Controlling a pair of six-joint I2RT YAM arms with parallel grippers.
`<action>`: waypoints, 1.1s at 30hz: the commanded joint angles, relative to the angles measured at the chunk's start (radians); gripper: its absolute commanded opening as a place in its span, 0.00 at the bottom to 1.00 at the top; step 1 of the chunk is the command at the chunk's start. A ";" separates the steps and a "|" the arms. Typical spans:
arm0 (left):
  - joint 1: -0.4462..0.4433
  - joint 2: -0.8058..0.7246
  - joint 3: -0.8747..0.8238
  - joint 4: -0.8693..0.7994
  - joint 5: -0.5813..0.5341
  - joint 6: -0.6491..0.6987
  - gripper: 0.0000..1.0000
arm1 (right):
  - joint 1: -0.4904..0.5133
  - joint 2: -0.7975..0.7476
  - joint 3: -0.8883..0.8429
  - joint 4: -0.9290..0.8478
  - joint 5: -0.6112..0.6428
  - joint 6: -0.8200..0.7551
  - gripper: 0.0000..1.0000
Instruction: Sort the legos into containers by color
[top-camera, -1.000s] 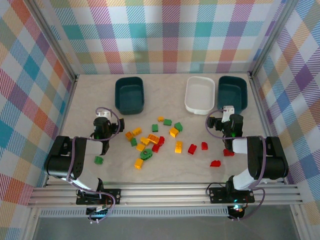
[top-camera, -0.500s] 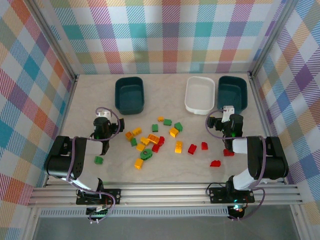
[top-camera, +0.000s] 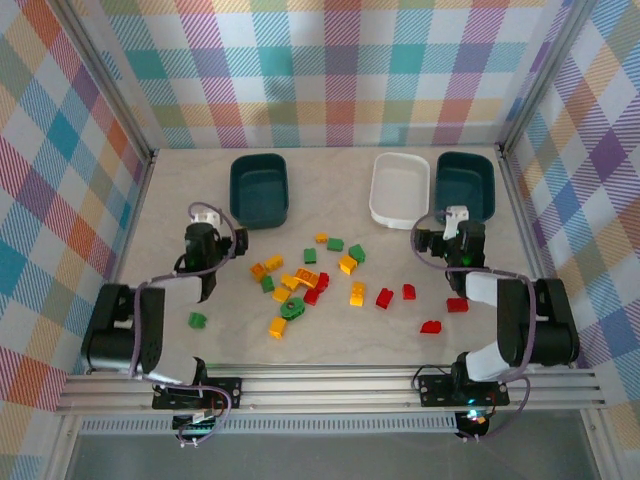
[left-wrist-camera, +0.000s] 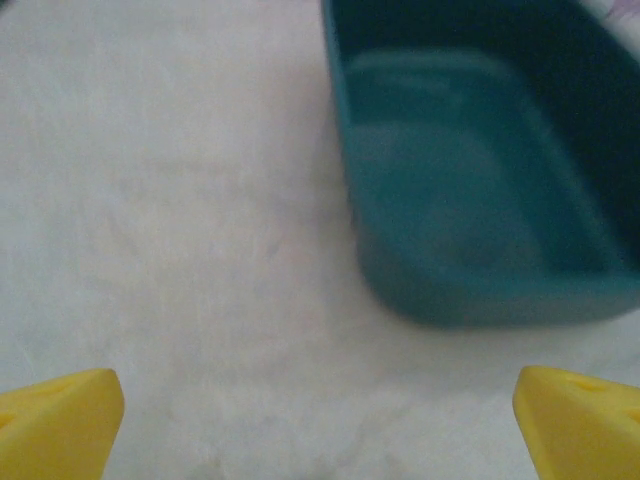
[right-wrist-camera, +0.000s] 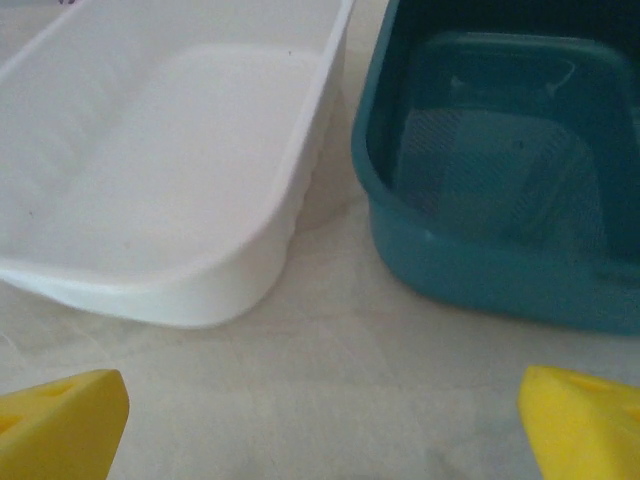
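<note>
Three containers are standing along the far edge of the desk: one teal tub left of centre, one white tub right of centre, and a second teal tub just beside the white one, toward the far right corner. The legos are all lying on the desk surface, outside the tubs. They are numbering about twenty-one: six green, six red and roughly nine yellow-orange, the last count being uncertain where pieces are crowding together. Most are sitting in a loose cluster at the middle of the desk. One stray green brick is lying toward the near left corner, beside the left arm. A red brick is lying against or just beside the right arm, and a second red brick is lying a little nearer the near edge. The left gripper is hanging over bare desk in front of the first teal tub, its yellow fingertips spread wide and grasping nothing. The right gripper is facing the narrow gap between the white tub and the second teal tub, likewise released, with nothing between its fingers.
</note>
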 joint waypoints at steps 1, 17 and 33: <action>0.005 -0.217 0.044 -0.111 0.040 -0.031 1.00 | 0.058 -0.146 0.202 -0.329 0.093 0.075 1.00; 0.025 -0.784 0.046 -1.175 -0.289 -1.173 1.00 | 0.119 -0.290 0.284 -0.744 -0.197 0.590 0.87; 0.111 -0.397 0.196 -1.565 -0.011 -1.294 0.92 | 0.215 -0.262 0.155 -0.715 -0.158 0.593 0.85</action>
